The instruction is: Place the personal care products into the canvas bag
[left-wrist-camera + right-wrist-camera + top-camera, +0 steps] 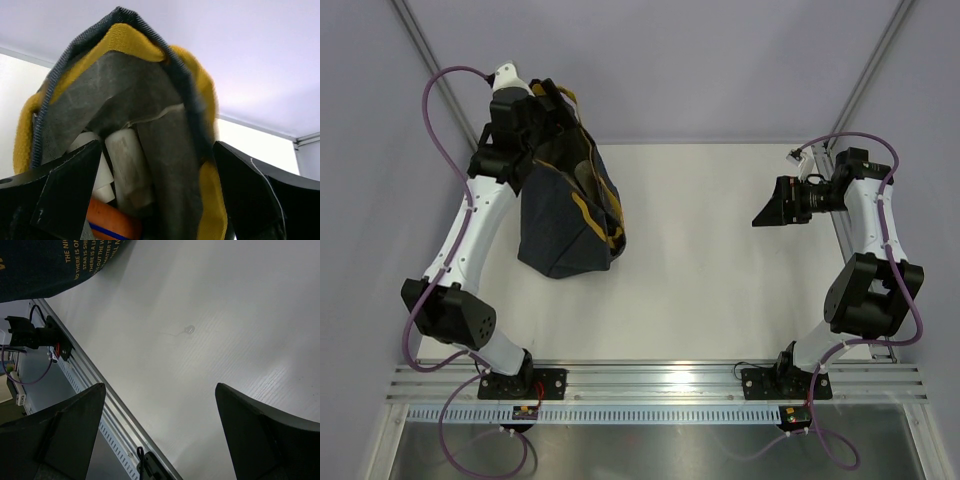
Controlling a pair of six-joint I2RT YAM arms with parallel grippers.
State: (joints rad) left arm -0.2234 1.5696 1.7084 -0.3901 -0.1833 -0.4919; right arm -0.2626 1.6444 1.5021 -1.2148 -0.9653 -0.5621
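Left gripper (156, 145) jaws stood apart, 1 canvas bag (120, 80) open just beyond them with 2 whitish bottles (127, 165) and 1 orange bottle (112, 221) inside; right gripper (159, 387) jaws apart over the table (210, 315)

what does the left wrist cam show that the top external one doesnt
Only the left wrist view looks closely inside the dark navy canvas bag with yellow trim: whitish plastic bottles and an orange bottle with a blue stripe against its grey lining. Only the top view shows both arms and the open right gripper over the white table. Both show that bag.
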